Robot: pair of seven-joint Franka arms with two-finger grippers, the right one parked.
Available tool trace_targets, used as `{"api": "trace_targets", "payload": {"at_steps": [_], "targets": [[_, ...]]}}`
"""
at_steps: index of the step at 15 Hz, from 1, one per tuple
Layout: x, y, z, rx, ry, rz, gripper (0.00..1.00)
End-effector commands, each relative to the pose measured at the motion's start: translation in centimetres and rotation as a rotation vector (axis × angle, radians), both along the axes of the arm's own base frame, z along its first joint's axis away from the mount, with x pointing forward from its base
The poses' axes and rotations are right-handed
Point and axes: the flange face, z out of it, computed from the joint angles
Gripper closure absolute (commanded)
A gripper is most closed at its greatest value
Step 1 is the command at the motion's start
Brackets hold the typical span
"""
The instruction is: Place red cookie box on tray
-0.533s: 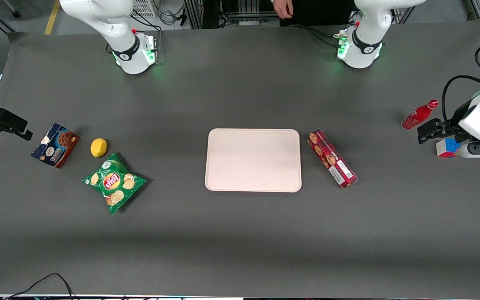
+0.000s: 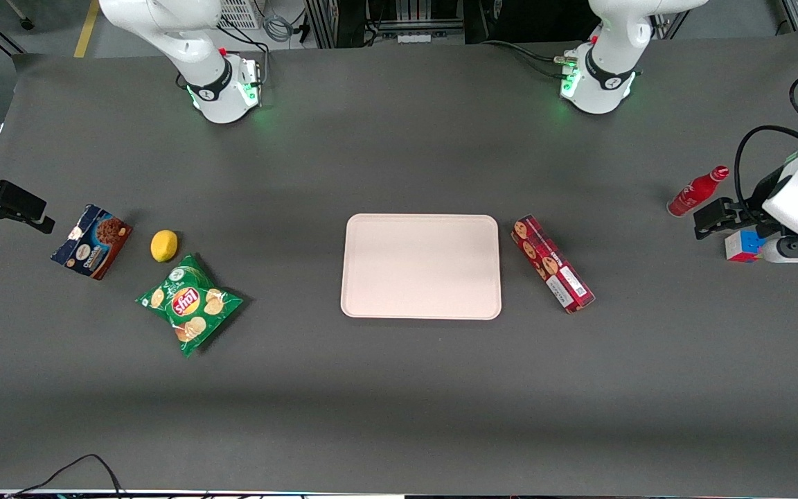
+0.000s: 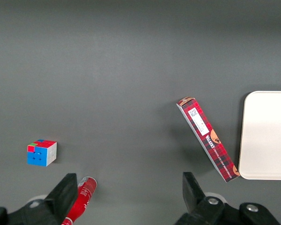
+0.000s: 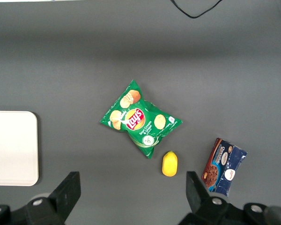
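Grey tabletop | red cookie box [image 2: 552, 272] lies beside tray [image 2: 420, 267], untouched | gripper [image 3: 127, 193] parked near working arm's end, fingers spread, empty | carton looks light, stiff; grip across narrow mid-width.

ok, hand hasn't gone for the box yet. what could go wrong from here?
1. The red cookie box lies at a slant beside the tray, one end almost at its rim, so a descending finger might clip the rim.
2. The open hand hangs above the red bottle and colour cube; a low sweep could knock them.
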Motion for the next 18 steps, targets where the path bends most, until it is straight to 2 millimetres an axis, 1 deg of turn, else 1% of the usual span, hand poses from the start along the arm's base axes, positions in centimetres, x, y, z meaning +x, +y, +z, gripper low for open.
{"api": "trace_targets", "payload": {"at_steps": [1, 14, 16, 18], "targets": [[0.3, 0.3, 0.5, 0.009, 0.007, -0.011, 0.00], [0.2, 0.2, 0.4, 0.009, 0.013, -0.013, 0.00], [0.1, -0.1, 0.4, 0.007, 0.013, -0.006, 0.00], [0.0, -1.2, 0.2, -0.004, 0.028, 0.000, 0.00]]}}
